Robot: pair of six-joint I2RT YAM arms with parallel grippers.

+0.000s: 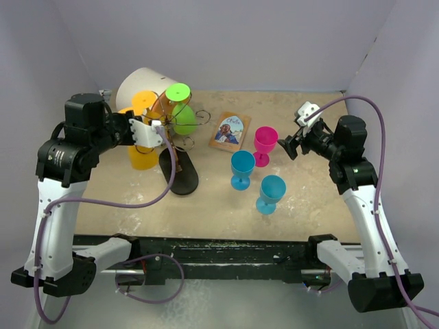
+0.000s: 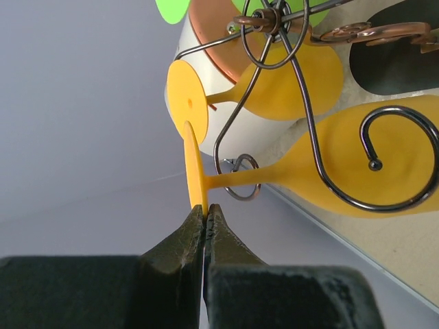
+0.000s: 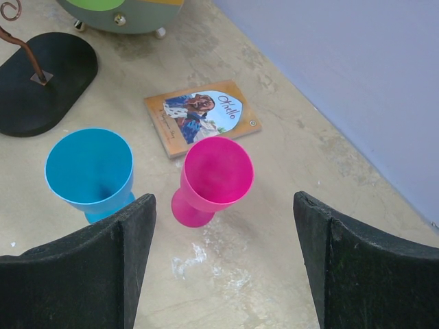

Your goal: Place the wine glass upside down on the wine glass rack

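Wine glass (image 2: 343, 154), yellow in colour, is at the wine glass rack (image 1: 182, 179). The left pincer (image 2: 206, 209) is clenched on the rim of its round foot. From this pincer the stem goes forward and to the right, past a small wire ring of the rack, and a big scroll arm lies across the bowl. I cannot tell if the wine glass already rests on the wire. A second yellow glass (image 2: 288, 75) hangs just beyond it, with a green glass (image 1: 182, 118) and a white cylinder (image 1: 140, 82) further behind. The right pincer (image 3: 224, 202) is released and holds nothing. Below it, between its fingers, a pink glass (image 3: 216, 171) stands upright on the desk (image 3: 274, 240). A blue glass (image 3: 89, 168) is to its left and a book (image 3: 202, 116) lies ahead.
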